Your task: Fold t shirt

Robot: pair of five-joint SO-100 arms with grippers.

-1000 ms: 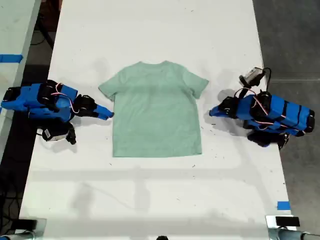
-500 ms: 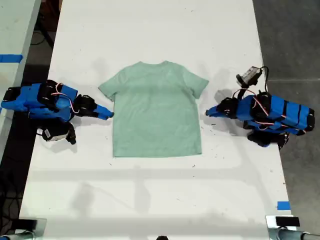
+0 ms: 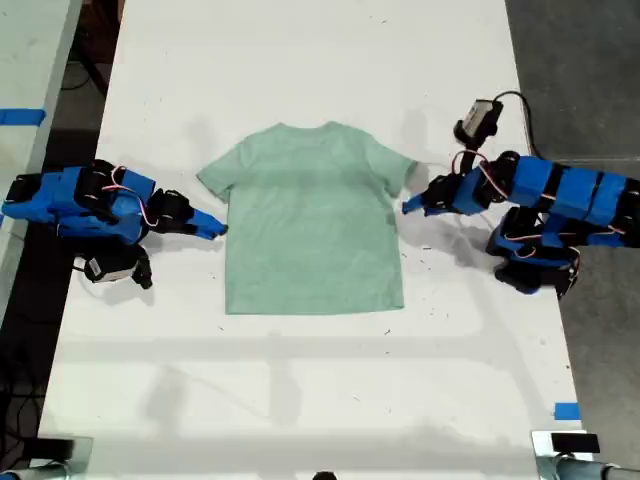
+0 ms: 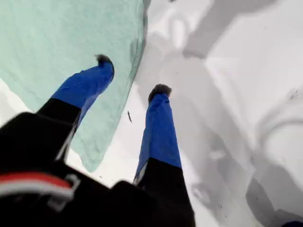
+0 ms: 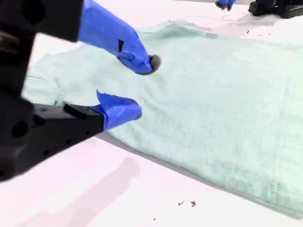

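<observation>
Fabric of the pale mint-green t shirt (image 3: 312, 220) is lying spread flat, neck toward the exterior view's top, on the middle of the white table (image 3: 320, 60), with both short sleeves out to the sides and the hem running straight across. My first gripper (image 3: 405, 207) is hovering at the shirt's edge on the exterior view's right, just under that sleeve, its arm lifted off the table and casting a shadow beneath. In the first wrist view its jaws are standing apart and holding nothing, one blue fingertip (image 4: 104, 61) hanging over the cloth's (image 4: 57, 47) border and the other over bare table. My second gripper (image 3: 218, 229) is sitting low at the opposite edge, on the exterior view's left, below the other sleeve. In the second wrist view it (image 5: 143, 87) is showing a moderate gap and gripping nothing, the upper finger reaching over the shirt (image 5: 213, 104) and the lower one pointing at its side edge; whether either is touching the cloth I cannot tell. A small strip of blue tape (image 3: 566, 411) is sticking to the table near the exterior view's lower right corner.
</observation>
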